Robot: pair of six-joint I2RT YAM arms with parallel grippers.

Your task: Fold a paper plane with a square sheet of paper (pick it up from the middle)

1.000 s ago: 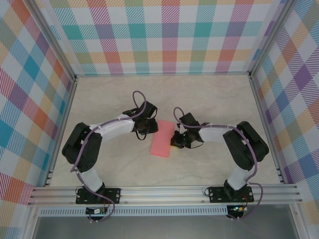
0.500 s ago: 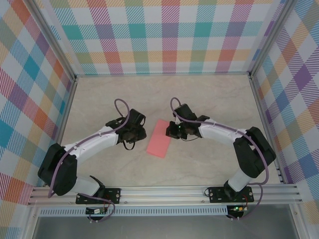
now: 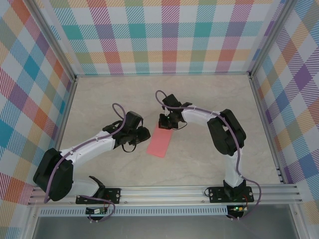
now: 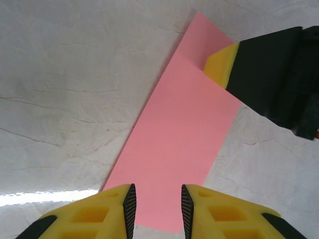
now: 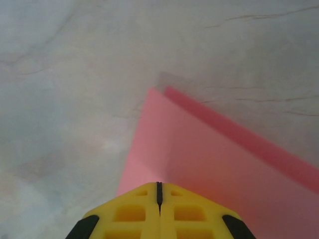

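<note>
The square sheet of paper (image 3: pixel 160 141) lies flat on the table, folded in half into a long salmon-pink rectangle (image 4: pixel 182 139). My left gripper (image 3: pixel 145 134) is at its left near end, open, with its jaws (image 4: pixel 157 209) well above the paper's near edge and nothing between them. My right gripper (image 3: pixel 166 125) is shut, and its yellow tip (image 4: pixel 220 65) rests on the paper's far end. In the right wrist view the shut fingertips (image 5: pixel 159 191) sit on the paper (image 5: pixel 209 159), whose lower layer peeks out along one edge.
The pale marble tabletop (image 3: pixel 209 99) is walled by checkered panels on three sides, with an aluminium rail (image 3: pixel 164 193) along the near edge. Both arms bend inward and meet near the table's middle.
My right gripper has swung from the paper's right side up to its far end. My left gripper has risen a little and moved left from the paper's far left corner. The paper has turned slightly.
</note>
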